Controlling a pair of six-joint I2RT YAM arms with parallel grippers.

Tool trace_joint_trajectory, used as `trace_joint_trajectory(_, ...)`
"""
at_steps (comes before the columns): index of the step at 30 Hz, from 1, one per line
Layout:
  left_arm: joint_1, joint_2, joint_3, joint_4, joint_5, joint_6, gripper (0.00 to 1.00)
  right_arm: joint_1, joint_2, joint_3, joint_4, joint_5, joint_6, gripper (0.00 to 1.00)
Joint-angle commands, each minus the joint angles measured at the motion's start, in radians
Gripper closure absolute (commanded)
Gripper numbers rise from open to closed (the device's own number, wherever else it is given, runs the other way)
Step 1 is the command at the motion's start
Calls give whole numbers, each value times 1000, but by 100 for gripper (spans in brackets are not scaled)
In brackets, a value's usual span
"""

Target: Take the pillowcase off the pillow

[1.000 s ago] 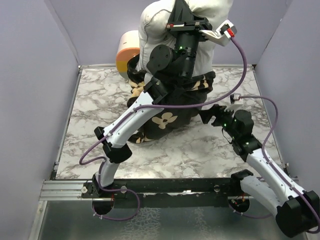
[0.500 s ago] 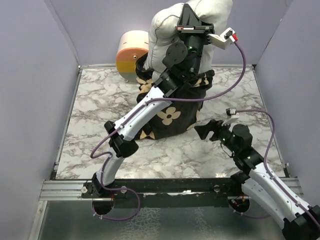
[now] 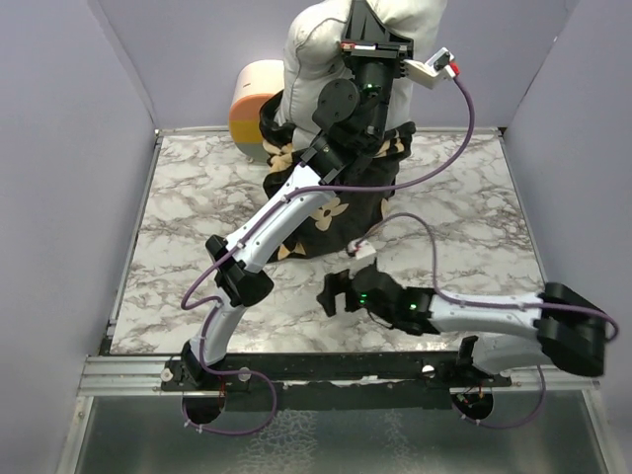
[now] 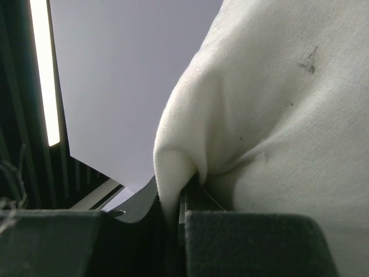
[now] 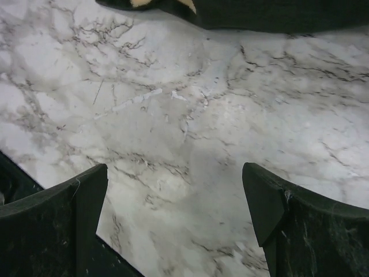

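Observation:
The white pillow (image 3: pixel 311 49) is held high at the back, and its lower part sits inside the black pillowcase (image 3: pixel 365 212) with tan flowers, whose bottom rests on the marble table (image 3: pixel 178 197). My left gripper (image 3: pixel 373 30) is shut on a fold of the pillow's top; the left wrist view shows the white fabric (image 4: pixel 277 115) pinched between the jaws of the left gripper (image 4: pixel 176 213). My right gripper (image 3: pixel 331 294) is open and empty, low over the table in front of the pillowcase. In the right wrist view this gripper (image 5: pixel 176 213) faces bare marble, with the pillowcase edge (image 5: pixel 259 14) at the top.
A cream-and-orange cylinder (image 3: pixel 252 104) lies at the back left beside the pillow. Lavender walls close in the left, back and right sides. A metal rail (image 3: pixel 128 373) runs along the near table edge. The left arm crosses in front of the pillowcase.
My right arm has swung left and stretched low along the front, leaving the pillowcase's right side. My left gripper has kept its hold and shifted the pillow slightly sideways and down.

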Motion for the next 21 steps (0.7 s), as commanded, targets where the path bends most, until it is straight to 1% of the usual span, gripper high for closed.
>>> trace_joint_trajectory(1,-7,-98,42,154,70,54,100,107,349,276,9,287,110,0)
trace_joint_trajectory(3,-11,-102,41,147,55,50,100,125,533,423,-67,342,135,0)
trace_joint_trajectory(5,-14,-107,35,143,37,41,100,141,647,547,-140,410,163,0)
trace_joint_trajectory(6,-15,-110,32,142,29,37,100,142,689,596,-169,420,183,0)
trace_joint_trajectory(8,-15,-114,27,141,23,35,100,142,730,631,-125,416,185,0)
trace_joint_trajectory(11,-15,-117,28,142,25,35,100,141,731,558,100,424,172,0)
trace_joint_trajectory(12,-15,-119,29,143,26,34,100,140,740,548,142,447,178,0)
trace_joint_trajectory(13,-16,-121,29,141,25,31,100,138,753,558,151,478,192,0)
trace_joint_trajectory(15,-16,-126,29,135,23,24,100,124,797,615,101,523,242,0)
trace_joint_trajectory(17,-16,-132,29,131,18,17,100,120,843,682,60,538,294,0)
trace_joint_trajectory(20,-17,-138,29,127,13,17,100,93,915,776,60,541,308,0)
trace_joint_trajectory(21,-20,-140,28,125,14,16,100,90,941,817,30,553,322,0)
